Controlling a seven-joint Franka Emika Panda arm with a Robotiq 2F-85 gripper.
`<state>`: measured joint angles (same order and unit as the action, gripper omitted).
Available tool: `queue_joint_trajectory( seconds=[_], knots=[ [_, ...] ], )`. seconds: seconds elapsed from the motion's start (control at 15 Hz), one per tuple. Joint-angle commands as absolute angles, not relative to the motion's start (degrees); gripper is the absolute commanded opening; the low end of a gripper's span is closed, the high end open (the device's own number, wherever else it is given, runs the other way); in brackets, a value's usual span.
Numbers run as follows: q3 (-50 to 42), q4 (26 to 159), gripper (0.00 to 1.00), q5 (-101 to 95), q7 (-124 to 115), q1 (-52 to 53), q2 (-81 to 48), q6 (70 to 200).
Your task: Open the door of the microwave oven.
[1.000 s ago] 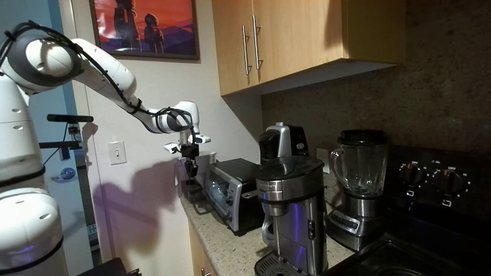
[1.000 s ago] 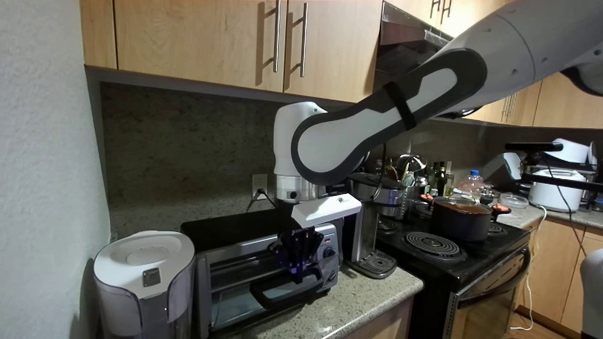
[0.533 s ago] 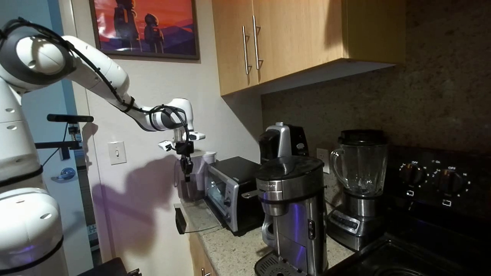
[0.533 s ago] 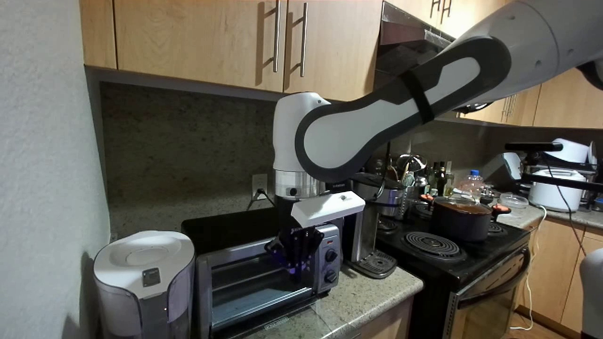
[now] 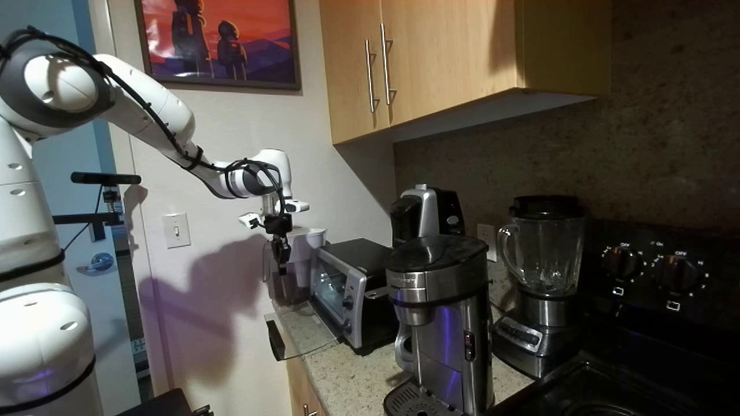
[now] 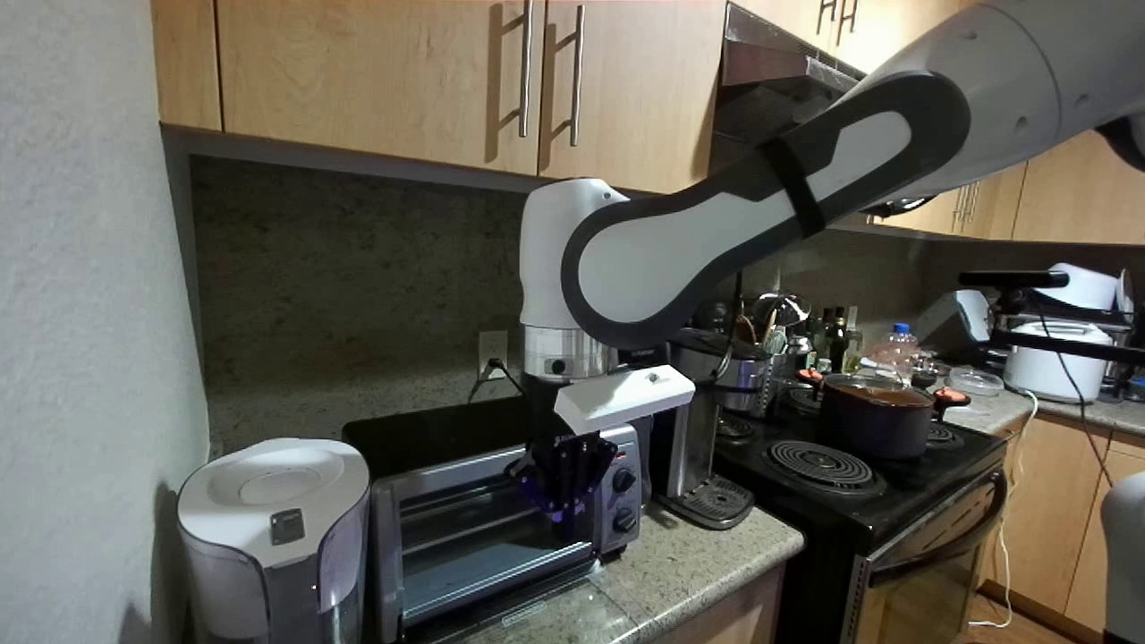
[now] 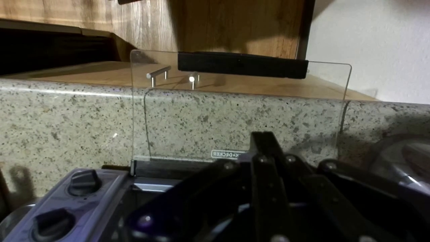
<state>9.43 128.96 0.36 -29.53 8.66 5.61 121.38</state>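
Note:
The toaster oven (image 5: 351, 303) is a small silver and black box on the counter in both exterior views (image 6: 438, 472). Its control panel with knobs (image 7: 87, 201) is in the wrist view. The glass door (image 5: 309, 335) is folded down flat, out past the counter edge. The wrist view shows the clear door (image 7: 231, 117) over the speckled counter, with its black handle (image 7: 242, 65) at the outer end. My gripper (image 5: 282, 268) hangs pointing down above the lowered door, in front of the oven opening. Its fingertips (image 7: 262, 134) are together with nothing between them. In an exterior view the gripper (image 6: 565, 528) hides part of the opening.
A steel coffee maker (image 5: 439, 323) stands beside the oven on the stove side. A clear and white pitcher (image 6: 277, 501) stands at its wall side. A blender (image 5: 546, 277) and the black stove (image 6: 832, 483) with a pot (image 6: 877, 416) are farther along. Wooden cabinets (image 6: 376, 80) hang above.
The door has dropped from partly open to flat. My gripper has moved very slightly up and outward, then stayed nearly still. The oven has shifted very slightly.

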Motion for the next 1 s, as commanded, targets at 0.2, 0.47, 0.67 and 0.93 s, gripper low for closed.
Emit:
queue_joint_trajectory(
  seconds=[0.2,0.47,0.67,0.93],
  knots=[
    [9.14,130.71,0.03,1.46,-29.09,7.83,7.87,122.44],
    [9.32,128.87,0.11,1.65,-28.68,7.67,6.08,121.35],
    [9.28,128.88,0.28,1.83,-28.46,7.63,6.30,121.36],
    [9.28,128.89,0.28,1.84,-28.45,7.63,6.31,121.36]
  ],
)
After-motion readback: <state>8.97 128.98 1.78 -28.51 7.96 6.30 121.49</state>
